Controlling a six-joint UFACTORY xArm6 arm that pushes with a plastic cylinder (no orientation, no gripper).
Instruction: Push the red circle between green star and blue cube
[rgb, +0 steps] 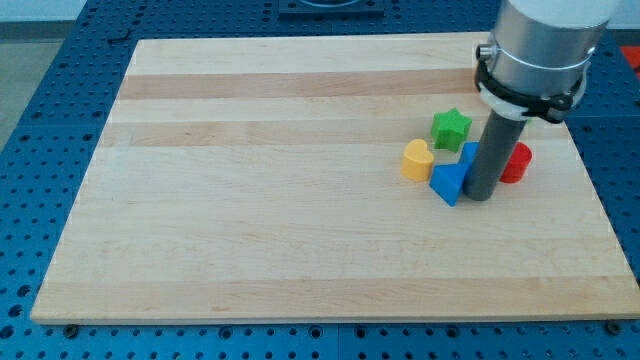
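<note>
The red circle (516, 162) lies at the view's right, partly hidden behind my rod. The green star (451, 127) sits up and to the left of it. A blue cube (468, 153) is mostly hidden behind the rod, just below the star. A blue triangle (449, 182) lies below it. My tip (480, 196) rests on the board right beside the blue triangle, between it and the red circle.
A yellow heart-shaped block (418, 159) lies left of the blue blocks. The wooden board (250, 200) ends close to the red circle at the view's right edge. The arm's grey body (540, 50) hangs over the top right corner.
</note>
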